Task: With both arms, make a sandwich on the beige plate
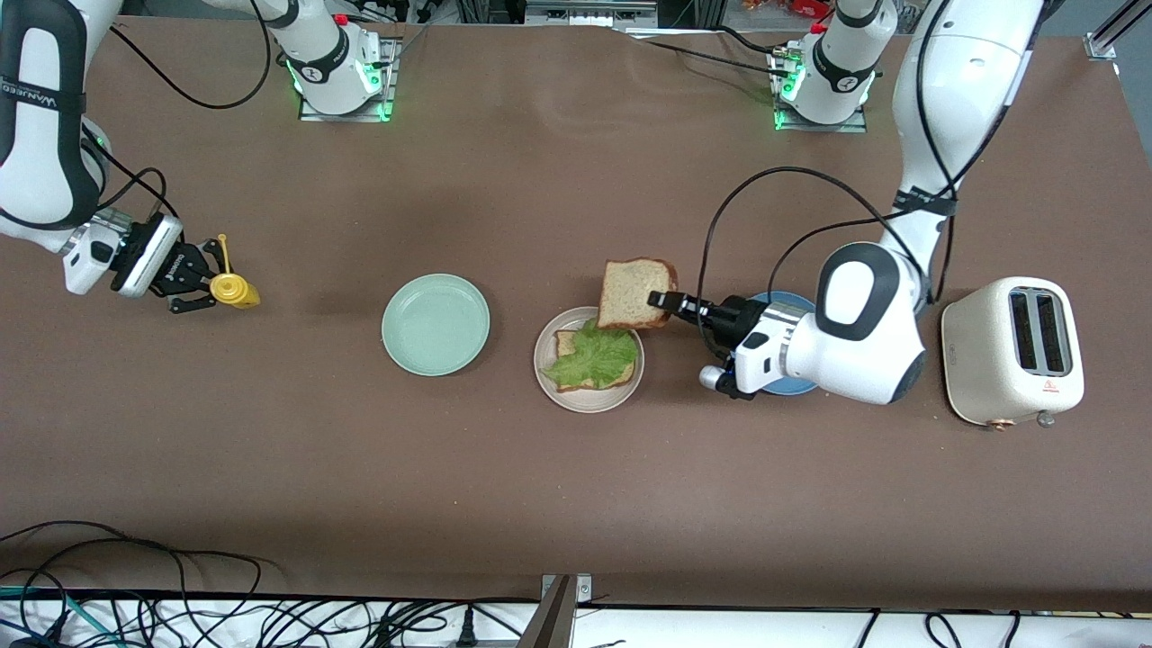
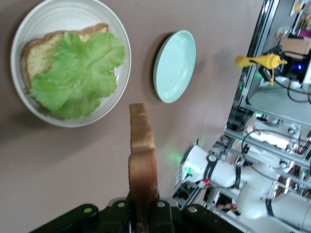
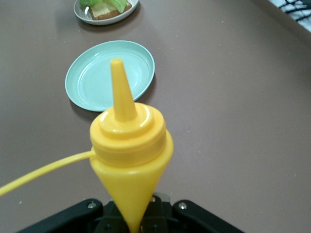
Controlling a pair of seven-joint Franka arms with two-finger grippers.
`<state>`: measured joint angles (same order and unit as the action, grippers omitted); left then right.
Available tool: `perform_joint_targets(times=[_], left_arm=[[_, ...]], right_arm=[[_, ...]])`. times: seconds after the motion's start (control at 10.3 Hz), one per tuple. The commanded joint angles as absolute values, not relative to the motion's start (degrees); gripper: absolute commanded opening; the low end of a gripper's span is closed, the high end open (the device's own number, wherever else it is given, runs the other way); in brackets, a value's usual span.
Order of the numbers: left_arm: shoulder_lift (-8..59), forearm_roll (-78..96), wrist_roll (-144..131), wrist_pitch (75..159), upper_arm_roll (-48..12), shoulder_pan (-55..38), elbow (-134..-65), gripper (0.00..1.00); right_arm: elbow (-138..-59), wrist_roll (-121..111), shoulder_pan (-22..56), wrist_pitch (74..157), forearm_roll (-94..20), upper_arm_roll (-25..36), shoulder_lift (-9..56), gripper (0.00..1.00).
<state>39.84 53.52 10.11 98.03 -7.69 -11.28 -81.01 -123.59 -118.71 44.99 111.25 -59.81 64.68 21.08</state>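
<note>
Clamped on the edge of the top bread slice [image 1: 635, 292], the left gripper [image 1: 664, 301] held it in the air over the rim of the beige plate [image 1: 546, 363], where the bottom bread slice [image 1: 566, 343] already lay with the lettuce leaf [image 1: 594, 355] spread over it. So the sandwich looked nearly built, with only that last slice left to lower onto the lettuce. Off toward its own end of the table, past the mint green plate [image 1: 436, 324], the right gripper [image 1: 200, 284] was moving, pinched on a yellow squeeze bottle [image 1: 234, 289].
</note>
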Motion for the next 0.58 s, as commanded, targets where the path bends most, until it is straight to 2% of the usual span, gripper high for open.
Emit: perform_joint_targets(times=[0.0, 0.19, 0.48], left_arm=[[42.1, 56.34, 7.39, 102.98, -7.12, -14.93, -79.19, 0.0], [42.71, 57.91, 6.07, 106.77, -7.12, -16.68, -79.19, 0.0], [43.94, 58.89, 5.89, 110.47, -7.12, -18.72, -79.19, 0.0]], right_arm=[[-119.81, -110.86, 45.08, 109.69, -52.68, 64.95, 20.21, 0.0], [-119.53, -105.58, 46.23, 110.74, -48.71, 64.95, 20.56, 0.0], [-119.53, -107.57, 45.53, 111.18, -49.04, 64.86, 20.74, 0.0]])
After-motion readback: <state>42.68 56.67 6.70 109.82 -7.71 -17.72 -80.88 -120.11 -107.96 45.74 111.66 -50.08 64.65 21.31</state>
